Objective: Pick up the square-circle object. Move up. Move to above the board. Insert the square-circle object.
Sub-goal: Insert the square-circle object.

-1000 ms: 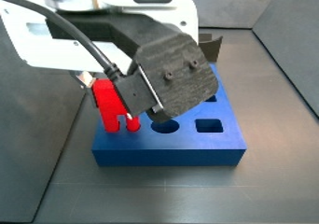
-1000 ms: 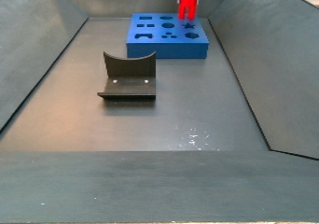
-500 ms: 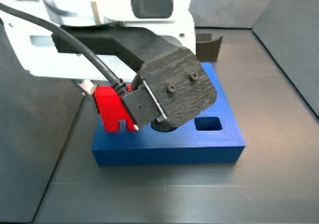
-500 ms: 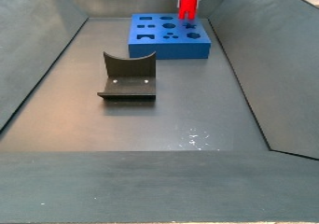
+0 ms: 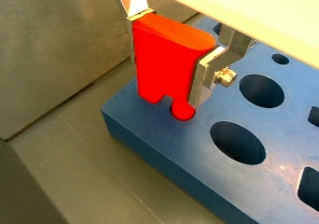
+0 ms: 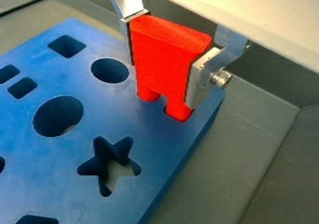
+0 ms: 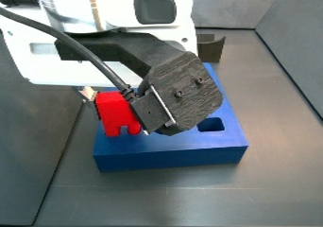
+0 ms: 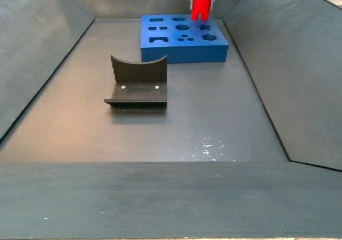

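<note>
My gripper (image 6: 169,52) is clamped on the square-circle object (image 6: 165,64), holding it upright with its two prongs pointing down. The prongs sit at the board (image 6: 56,83) surface near one corner. Neighbouring star and round cut-outs are unoccupied.

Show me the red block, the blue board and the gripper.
square-circle object (image 5: 165,64), wrist view, front face.
board (image 6: 56,88), wrist view, bare top between holes.
gripper (image 6: 169,27), wrist view, between the fingers, shut on the block.
</note>
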You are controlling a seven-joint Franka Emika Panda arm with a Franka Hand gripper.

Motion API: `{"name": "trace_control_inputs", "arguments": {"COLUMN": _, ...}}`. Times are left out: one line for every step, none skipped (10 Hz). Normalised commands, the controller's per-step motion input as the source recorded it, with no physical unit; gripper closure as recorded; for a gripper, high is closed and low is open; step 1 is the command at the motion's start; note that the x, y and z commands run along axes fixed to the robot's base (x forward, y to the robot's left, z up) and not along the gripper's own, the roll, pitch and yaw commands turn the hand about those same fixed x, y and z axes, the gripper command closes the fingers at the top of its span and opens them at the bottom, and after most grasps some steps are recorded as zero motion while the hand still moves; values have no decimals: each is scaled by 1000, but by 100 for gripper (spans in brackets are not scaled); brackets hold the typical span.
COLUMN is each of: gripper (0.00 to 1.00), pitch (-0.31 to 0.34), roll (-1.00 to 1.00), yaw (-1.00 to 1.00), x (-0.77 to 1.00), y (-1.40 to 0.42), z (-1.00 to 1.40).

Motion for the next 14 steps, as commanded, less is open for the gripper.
{"name": "trace_control_inputs", "arguments": {"gripper": 100, "pitch": -26, "roll": 70, "yaw": 0, "x": 0, "y": 0, "z": -231}}
{"name": "trace_control_inputs", "arguments": {"gripper": 100, "pitch": -196, "roll": 159, "yaw": 0, "x": -83, "y": 0, "z": -769}}
{"name": "trace_control_inputs", "arguments": {"gripper": 100, "pitch": -149, "roll": 149, "yaw": 0, "x": -83, "y": 0, "z": -874}}
{"name": "trace_control_inputs", "arguments": {"gripper": 100, "pitch": -169, "roll": 124, "yaw": 0, "x": -69, "y": 0, "z": -869}}
{"name": "trace_control_inputs", "arguments": {"gripper": 100, "pitch": -163, "roll": 94, "yaw": 0, "x": -31, "y": 0, "z": -909}}
{"name": "trace_control_inputs", "arguments": {"gripper": 100, "pitch": -161, "roll": 80, "yaw": 0, "x": -23, "y": 0, "z": -926}}
{"name": "trace_control_inputs", "arguments": {"gripper": 100, "pitch": -166, "roll": 70, "yaw": 0, "x": -14, "y": 0, "z": -923}}
{"name": "trace_control_inputs", "arguments": {"gripper": 100, "pitch": -169, "roll": 66, "yaw": 0, "x": -11, "y": 0, "z": -926}}
{"name": "trace_control_inputs", "arguments": {"gripper": 100, "pitch": -164, "roll": 66, "yaw": 0, "x": -17, "y": 0, "z": -934}}
{"name": "trace_control_inputs", "arguments": {"gripper": 100, "pitch": -163, "roll": 66, "yaw": 0, "x": -26, "y": 0, "z": -943}}
{"name": "trace_control_inputs", "arguments": {"gripper": 100, "pitch": -161, "roll": 64, "yaw": 0, "x": -23, "y": 0, "z": -943}}
{"name": "trace_control_inputs", "arguments": {"gripper": 100, "pitch": -154, "roll": 61, "yaw": 0, "x": 0, "y": 0, "z": -954}}
{"name": "trace_control_inputs", "arguments": {"gripper": 100, "pitch": -131, "roll": 60, "yaw": 0, "x": 0, "y": 0, "z": -1000}}
{"name": "trace_control_inputs", "arguments": {"gripper": 100, "pitch": -109, "roll": 53, "yaw": 0, "x": 0, "y": 0, "z": -1000}}
